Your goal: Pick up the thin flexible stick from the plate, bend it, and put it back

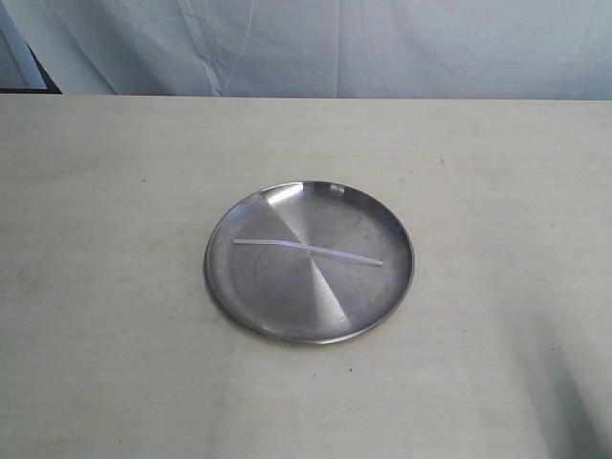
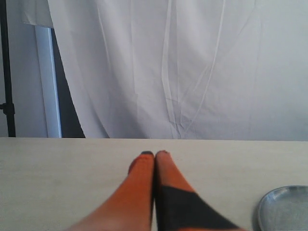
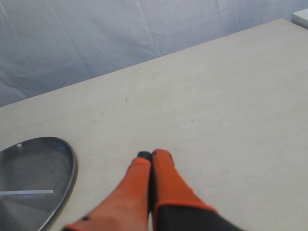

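A round shiny steel plate (image 1: 258,296) lies in the middle of the pale table in the exterior view. Across it rests the thin whitish stick (image 1: 306,251), slightly kinked, running from left to right. Neither arm shows in the exterior view. My left gripper (image 2: 155,154) is shut with nothing between its orange fingers, over bare table, with the plate's rim (image 2: 262,204) off to one side. My right gripper (image 3: 151,155) is also shut and empty; the plate (image 3: 57,159) and one end of the stick (image 3: 26,192) lie apart from it.
A white cloth backdrop (image 1: 335,48) hangs behind the table's far edge. A dark stand (image 2: 7,72) and a window strip show beside the cloth in the left wrist view. A white object's corner (image 3: 301,17) sits at the table's far corner.
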